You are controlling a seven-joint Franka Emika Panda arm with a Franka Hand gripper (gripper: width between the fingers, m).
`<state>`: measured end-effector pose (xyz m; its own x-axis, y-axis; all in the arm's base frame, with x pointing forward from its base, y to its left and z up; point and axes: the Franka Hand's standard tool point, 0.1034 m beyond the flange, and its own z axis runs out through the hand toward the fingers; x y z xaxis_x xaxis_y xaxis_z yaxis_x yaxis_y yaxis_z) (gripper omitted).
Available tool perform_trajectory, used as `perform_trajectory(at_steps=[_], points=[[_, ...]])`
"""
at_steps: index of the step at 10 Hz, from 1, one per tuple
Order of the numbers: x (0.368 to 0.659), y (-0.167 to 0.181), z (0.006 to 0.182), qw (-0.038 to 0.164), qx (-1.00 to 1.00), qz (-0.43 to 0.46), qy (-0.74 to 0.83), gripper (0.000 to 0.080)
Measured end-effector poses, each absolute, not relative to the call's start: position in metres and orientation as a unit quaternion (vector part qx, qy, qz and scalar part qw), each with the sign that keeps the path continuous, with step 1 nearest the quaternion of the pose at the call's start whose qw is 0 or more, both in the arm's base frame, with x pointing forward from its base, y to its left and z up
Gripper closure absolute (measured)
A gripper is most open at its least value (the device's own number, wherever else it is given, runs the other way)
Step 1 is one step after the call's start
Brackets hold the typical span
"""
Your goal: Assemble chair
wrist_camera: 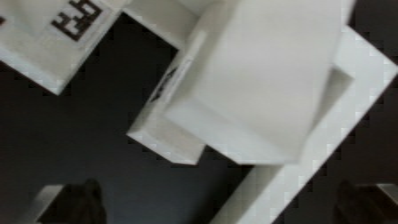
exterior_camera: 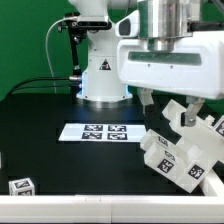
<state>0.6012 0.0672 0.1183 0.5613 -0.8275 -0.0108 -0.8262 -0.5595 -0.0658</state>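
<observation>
At the near end of the worktop point(exterior_camera: 40, 120), on the exterior view's right, sits the chair point(exterior_camera: 185, 155): a part-built blocky white body w/ tags on several faces, tilted rather than square to the worktop edge. End effector point(exterior_camera: 166, 110) hangs right above it, fingers spread apart, gripping nothing. Wrist view agrees: both fingertips point(wrist_camera: 75, 200) show dark at the frame edge w/ a wide gap btwn them. Under the wrist cam a thick slab point(wrist_camera: 249, 90) fills the view, w/ a thinner strut point(wrist_camera: 347, 100) running alongside it into the gap btwn the fingers, touching neither as far as I can tell. Prob. the arm is lined up so the jaws straddle that strut, for a grab or a push; can't say which. Marker board point(exterior_camera: 100, 131) lies flat mid-worktop, its right end right by the chair. One small tagged piece point(exterior_camera: 20, 186) sits near, on the exterior view's left, far from the chair, likely parked out of the way until needed. Assembly looks partway, not done
</observation>
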Motion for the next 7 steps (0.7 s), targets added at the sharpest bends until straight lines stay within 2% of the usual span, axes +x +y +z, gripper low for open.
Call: perform_trajectory(at_steps=[2, 5, 7], points=[[0.603, 0.078, 0.131, 0.024, -0.896, 0.006, 0.443, 0.0151], [0.602, 0.075, 0.126, 0.021, -0.901, 0.003, 0.433, 0.0151], [0.596, 0.083, 0.126, 0.011, -0.938, 0.012, 0.347, 0.0151]])
